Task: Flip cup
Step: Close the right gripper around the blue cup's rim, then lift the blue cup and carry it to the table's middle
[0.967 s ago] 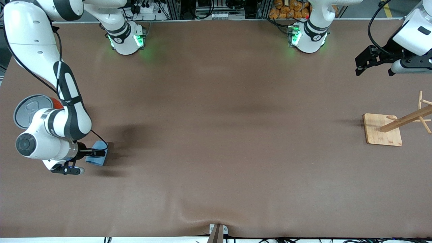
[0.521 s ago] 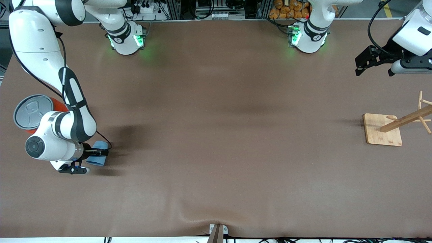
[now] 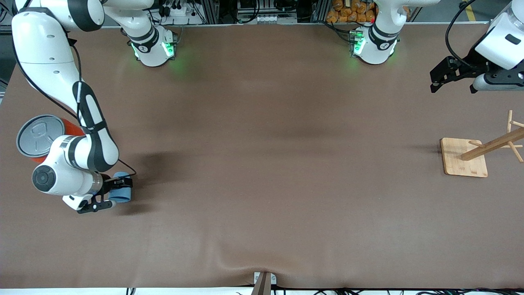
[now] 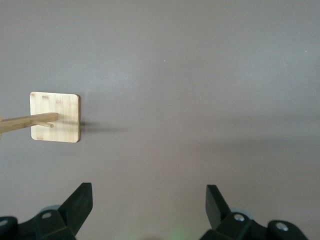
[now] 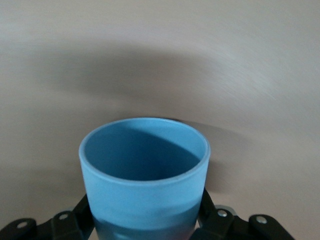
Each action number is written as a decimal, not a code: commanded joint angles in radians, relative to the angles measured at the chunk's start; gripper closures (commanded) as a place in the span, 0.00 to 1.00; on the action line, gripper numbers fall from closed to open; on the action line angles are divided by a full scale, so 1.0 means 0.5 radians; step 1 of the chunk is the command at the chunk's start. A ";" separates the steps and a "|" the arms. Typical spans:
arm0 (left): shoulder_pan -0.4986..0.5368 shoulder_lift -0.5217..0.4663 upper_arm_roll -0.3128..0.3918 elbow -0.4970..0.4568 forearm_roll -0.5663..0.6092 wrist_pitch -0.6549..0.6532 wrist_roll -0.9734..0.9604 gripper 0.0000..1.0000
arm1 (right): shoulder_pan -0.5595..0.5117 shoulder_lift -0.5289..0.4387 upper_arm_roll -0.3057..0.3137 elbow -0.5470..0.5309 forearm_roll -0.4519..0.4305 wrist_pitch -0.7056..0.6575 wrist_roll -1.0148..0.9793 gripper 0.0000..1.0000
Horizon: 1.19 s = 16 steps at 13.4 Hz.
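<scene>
While the right claw (image 3: 116,189) at the frame's lower left pinched the light-blue cup (image 3: 121,193) on its side, mouth outward, the flip looked underway, setting down unfinished; upper right, the left claw (image 3: 440,80) waited, spread.

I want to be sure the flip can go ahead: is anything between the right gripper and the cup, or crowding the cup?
Nothing visible stands between them: the right gripper is already shut on the cup. The orange can stands farther from the front camera, apart from the cup. The left gripper waits open above its end of the table.
</scene>
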 commanded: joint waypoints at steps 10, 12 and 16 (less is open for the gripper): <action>0.008 0.033 -0.028 0.047 -0.021 -0.003 0.021 0.00 | 0.173 -0.255 0.754 -0.006 0.020 -0.289 -1.052 0.59; 0.008 0.033 -0.028 0.047 -0.024 -0.003 0.021 0.00 | 0.381 -0.246 0.767 -0.003 0.017 -0.243 -1.095 0.56; 0.008 0.033 -0.028 0.047 -0.024 -0.003 0.021 0.00 | 0.710 -0.230 0.761 -0.012 0.001 -0.163 -1.129 0.54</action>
